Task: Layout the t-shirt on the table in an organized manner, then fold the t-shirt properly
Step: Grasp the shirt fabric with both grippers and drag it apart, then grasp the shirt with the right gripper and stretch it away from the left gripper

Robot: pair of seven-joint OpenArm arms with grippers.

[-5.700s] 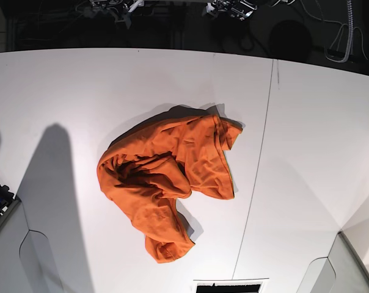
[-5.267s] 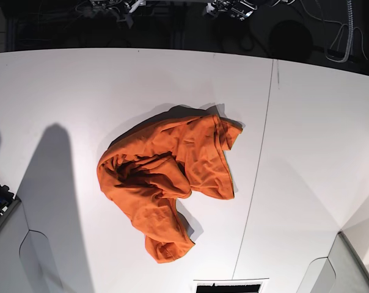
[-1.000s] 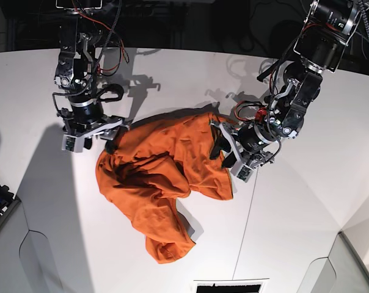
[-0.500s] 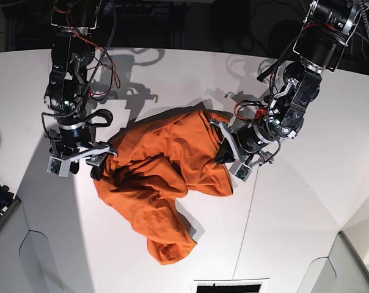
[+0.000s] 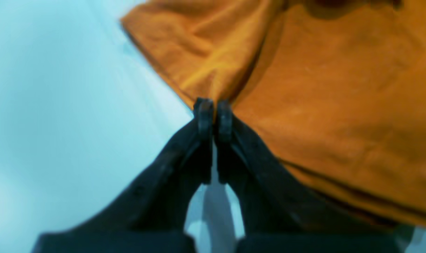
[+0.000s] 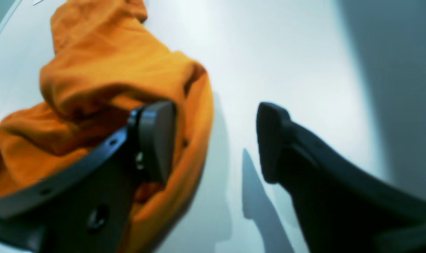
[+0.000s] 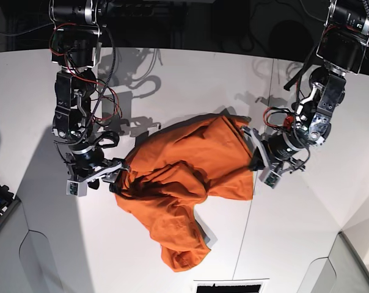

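Pinching a hem edge of the t-shirt [image 5: 304,105], the left pincer [image 5: 213,112] has its jaws pressed together on a fold of cloth. The right pincer [image 6: 213,140] is spread: one finger [image 6: 156,137] lies against the bunched cloth, the other over bare surface [image 6: 286,52], nothing gripped. In the base view the t-shirt [image 7: 190,177] sits crumpled mid-surface, between the left pincer [image 7: 258,160] and the right pincer [image 7: 114,176], a long tail trailing toward the near edge. Cloth lies just inboard of the spread jaws, so the right arm likely needs to close on that edge before both pull apart.
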